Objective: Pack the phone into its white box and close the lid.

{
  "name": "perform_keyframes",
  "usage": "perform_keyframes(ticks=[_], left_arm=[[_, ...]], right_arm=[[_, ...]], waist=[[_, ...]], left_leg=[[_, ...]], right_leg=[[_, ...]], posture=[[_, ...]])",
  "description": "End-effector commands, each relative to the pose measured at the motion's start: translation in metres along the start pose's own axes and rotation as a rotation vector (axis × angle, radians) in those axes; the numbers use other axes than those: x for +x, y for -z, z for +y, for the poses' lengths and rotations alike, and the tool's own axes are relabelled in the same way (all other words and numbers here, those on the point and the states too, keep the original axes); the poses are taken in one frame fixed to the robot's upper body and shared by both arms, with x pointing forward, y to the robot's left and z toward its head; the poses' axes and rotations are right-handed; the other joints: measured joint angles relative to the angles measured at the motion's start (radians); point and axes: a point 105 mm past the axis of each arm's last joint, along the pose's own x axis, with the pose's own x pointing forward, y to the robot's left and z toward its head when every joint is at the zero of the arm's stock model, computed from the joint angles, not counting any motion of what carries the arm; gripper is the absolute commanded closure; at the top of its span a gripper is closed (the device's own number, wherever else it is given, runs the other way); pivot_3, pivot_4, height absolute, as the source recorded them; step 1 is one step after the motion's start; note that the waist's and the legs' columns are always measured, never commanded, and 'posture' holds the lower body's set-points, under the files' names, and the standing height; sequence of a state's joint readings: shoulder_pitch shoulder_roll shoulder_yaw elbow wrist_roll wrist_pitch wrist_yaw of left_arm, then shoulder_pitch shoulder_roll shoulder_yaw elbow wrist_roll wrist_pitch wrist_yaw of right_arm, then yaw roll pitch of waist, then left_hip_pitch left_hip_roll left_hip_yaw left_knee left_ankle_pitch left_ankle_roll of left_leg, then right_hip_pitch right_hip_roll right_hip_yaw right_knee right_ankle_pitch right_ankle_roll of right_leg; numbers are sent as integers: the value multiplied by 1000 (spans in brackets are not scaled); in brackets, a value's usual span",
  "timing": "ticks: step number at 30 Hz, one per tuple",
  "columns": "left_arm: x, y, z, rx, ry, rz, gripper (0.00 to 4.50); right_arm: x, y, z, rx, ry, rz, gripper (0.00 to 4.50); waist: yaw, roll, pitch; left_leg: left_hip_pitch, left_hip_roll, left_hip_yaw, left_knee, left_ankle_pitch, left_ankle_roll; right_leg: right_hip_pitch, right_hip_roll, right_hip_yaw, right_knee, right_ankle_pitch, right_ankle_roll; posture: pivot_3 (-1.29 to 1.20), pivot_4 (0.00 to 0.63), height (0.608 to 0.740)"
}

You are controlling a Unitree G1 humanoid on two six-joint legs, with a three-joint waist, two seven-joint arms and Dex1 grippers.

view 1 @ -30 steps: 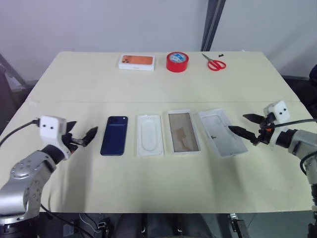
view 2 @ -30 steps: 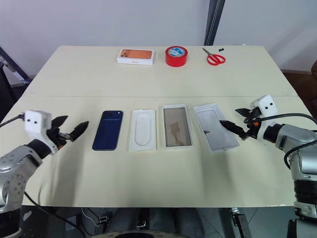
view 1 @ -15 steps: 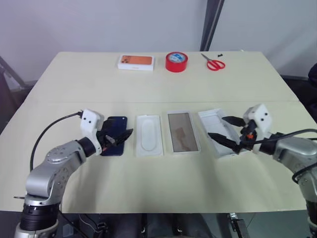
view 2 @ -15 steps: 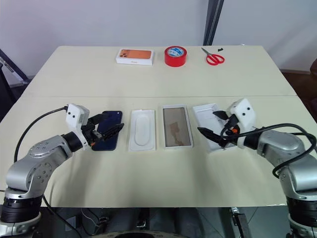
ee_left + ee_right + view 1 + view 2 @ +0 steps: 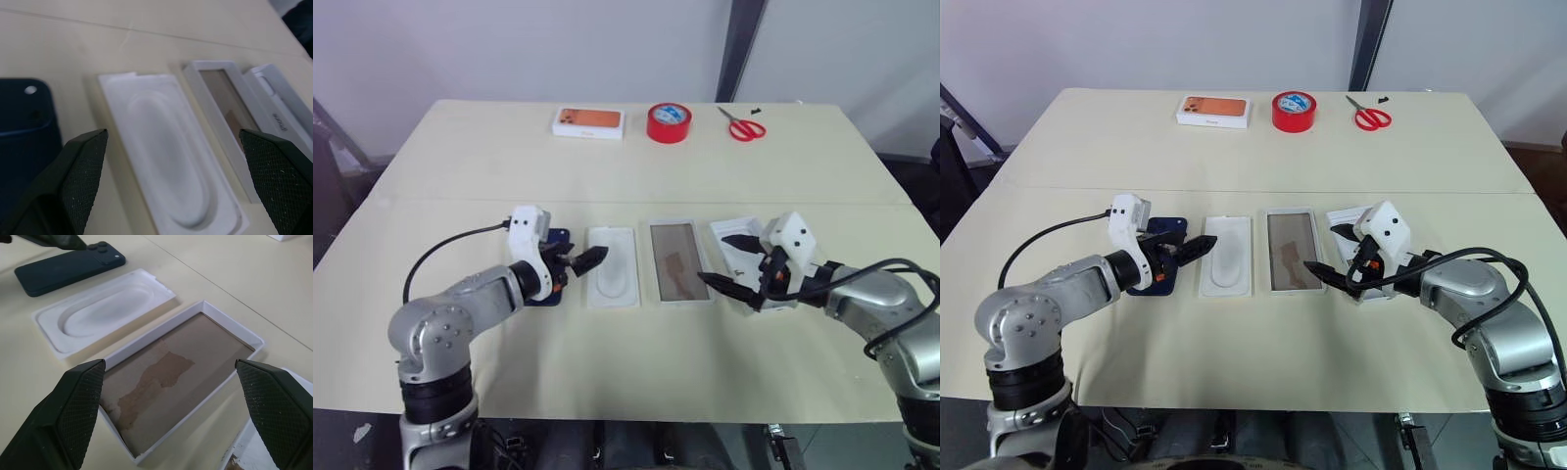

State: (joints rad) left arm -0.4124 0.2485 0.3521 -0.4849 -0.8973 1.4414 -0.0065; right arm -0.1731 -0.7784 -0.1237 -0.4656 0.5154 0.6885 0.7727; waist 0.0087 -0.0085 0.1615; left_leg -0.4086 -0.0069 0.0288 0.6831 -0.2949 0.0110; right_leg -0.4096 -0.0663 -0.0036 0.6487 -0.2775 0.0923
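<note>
1. Whereas a second earlier both arms were held out wide, the left gripper is now seen spread open over the phone and the right gripper spread open, empty, above the lid.
2. Unmoved since then, the phone, a white insert, the white box and the lid are laid in a row across the table.
3. At the far edge, an orange-pictured box, red tape and scissors are found as before.

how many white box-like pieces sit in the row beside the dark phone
3: the white insert with an oval recess next to the phone, the shallow white tray with a brownish floor in the middle, and the white lid, partly covered by the right claw.
</note>
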Motion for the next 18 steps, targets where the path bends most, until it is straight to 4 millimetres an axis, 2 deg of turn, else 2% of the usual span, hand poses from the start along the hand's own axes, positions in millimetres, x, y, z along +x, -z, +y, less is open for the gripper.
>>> perform_keyframes(ticks=[1,11,18], left_arm=[[-3,0,7,-10,-65,59,0],[21,8,-7,-117,-49,125,0],[36,16,-8,-175,-80,187,0]], right_arm=[[-3,-9,-1,-44,3,-30,55],[-1,-14,4,-28,-8,-61,55],[-3,-12,5,-23,3,-57,55]], waist=[[2,0,0],[4,-1,0],[4,-1,0]], left_leg=[[0,0,0,0,0,0],[0,0,0,0,3,-5],[0,0,0,0,3,-6]], right_leg=[[0,0,0,0,0,0],[0,0,0,0,0,0],[0,0,0,0,0,0]], posture=[[0,150,725],[0,150,725],[0,150,725]])
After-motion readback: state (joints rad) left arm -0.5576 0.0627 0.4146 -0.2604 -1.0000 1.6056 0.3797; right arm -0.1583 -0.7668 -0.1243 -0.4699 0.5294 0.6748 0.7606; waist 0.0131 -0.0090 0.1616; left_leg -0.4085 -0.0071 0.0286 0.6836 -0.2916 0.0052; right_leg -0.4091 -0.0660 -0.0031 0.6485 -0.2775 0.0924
